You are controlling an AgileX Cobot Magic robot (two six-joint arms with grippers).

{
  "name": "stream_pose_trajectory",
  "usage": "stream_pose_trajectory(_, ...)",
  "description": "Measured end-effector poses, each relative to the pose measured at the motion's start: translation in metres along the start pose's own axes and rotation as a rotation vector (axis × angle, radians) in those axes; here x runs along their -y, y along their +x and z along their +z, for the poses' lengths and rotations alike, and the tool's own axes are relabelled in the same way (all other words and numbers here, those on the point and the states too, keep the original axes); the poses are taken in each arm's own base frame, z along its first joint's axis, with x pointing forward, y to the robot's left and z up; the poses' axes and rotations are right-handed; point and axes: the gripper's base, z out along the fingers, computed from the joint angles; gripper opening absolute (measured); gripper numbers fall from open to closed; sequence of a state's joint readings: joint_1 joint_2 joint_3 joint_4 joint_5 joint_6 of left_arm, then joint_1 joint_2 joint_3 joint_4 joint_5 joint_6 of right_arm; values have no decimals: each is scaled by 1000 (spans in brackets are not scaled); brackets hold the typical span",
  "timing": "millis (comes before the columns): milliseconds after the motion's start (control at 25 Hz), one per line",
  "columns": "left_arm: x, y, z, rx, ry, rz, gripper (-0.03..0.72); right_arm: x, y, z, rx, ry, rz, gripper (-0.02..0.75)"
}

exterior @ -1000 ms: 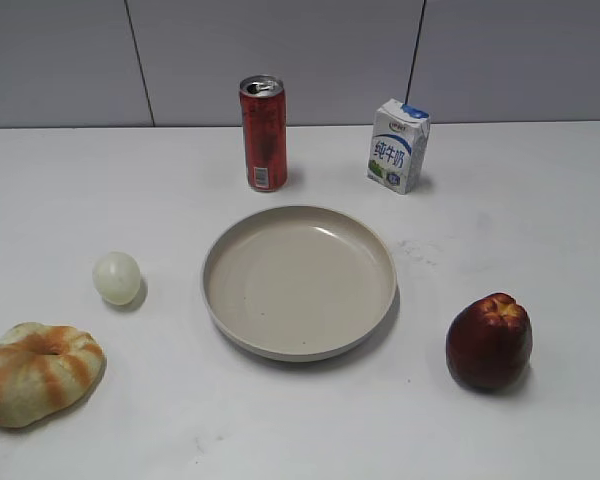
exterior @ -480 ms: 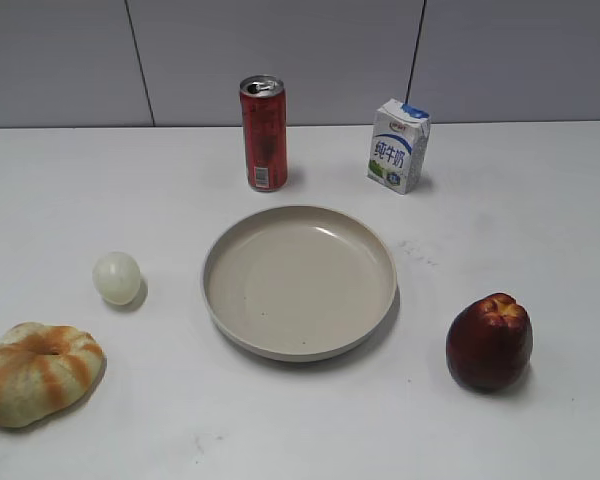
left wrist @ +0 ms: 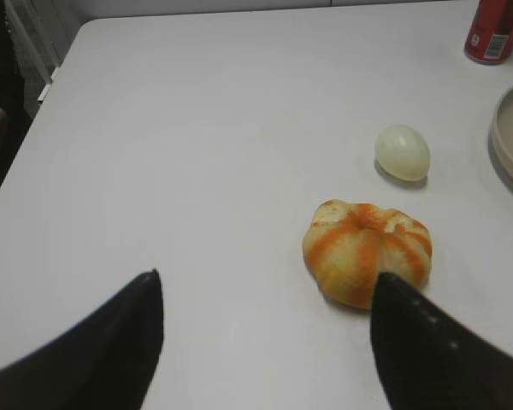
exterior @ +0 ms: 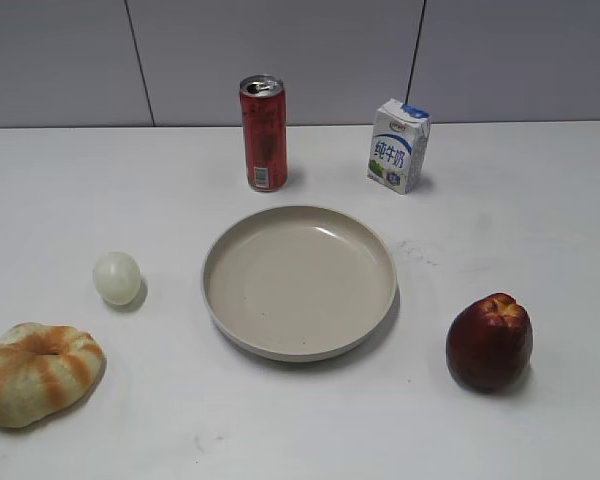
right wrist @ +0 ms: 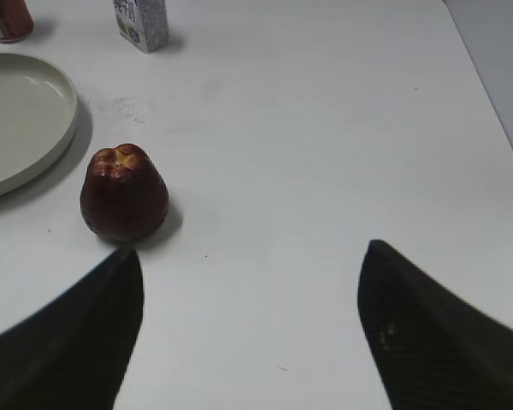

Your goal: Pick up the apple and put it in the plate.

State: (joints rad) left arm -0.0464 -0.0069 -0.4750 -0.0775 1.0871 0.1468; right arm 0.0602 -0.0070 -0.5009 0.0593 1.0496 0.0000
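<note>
Right gripper (right wrist: pixel 250 329): jaws spread wide, nothing between them, above bare table (right wrist: pixel 325 128). Apple (right wrist: pixel 124 193) ahead and left of it, apart, untouched. Left gripper (left wrist: pixel 265 337): also spread, empty; roll (left wrist: pixel 368 251) just ahead of its right finger, ball (left wrist: pixel 402 152) beyond.

Apple stands upright near the table's front right, close beside the plate (exterior: pixel 382 262), not touching. Plate bare.

Handling, judged: firm, smooth waxy skin, likely slippery; tapered body, lumpy top. Moderate weight. Grip across the widest belly, below the shoulders, fingers level, so it cannot squirt out. Can (exterior: pixel 263 133) and carton (exterior: pixel 398 146) stand behind, well clear.
</note>
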Motion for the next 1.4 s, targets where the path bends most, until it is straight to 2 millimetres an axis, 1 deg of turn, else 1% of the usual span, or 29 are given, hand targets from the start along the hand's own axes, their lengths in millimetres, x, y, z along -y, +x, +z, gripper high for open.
stream_pose_trajectory(560, 0, 0, 0, 0, 0, 0, 572, -4, 0, 0, 1, -40, 23, 588)
stream_pose_trajectory(640, 0, 0, 0, 0, 0, 0, 572, -4, -2, 3, -22, -41, 26, 588)
stream_pose_trajectory(720, 0, 0, 0, 0, 0, 0, 572, -3, -8, 11, -71, -39, 30, 588)
stream_pose_trajectory(840, 0, 0, 0, 0, 0, 0, 572, -3, -25, 29, -153, -34, 41, 588)
stream_pose_trajectory(1080, 0, 0, 0, 0, 0, 0, 572, -4, -53, 80, -382, -48, 80, 588)
stream_pose_trajectory(1200, 0, 0, 0, 0, 0, 0, 572, -6, -66, 111, -503, -67, 122, 588)
stream_pose_trajectory(1400, 0, 0, 0, 0, 0, 0, 572, -12, -81, 165, -669, -123, 177, 588)
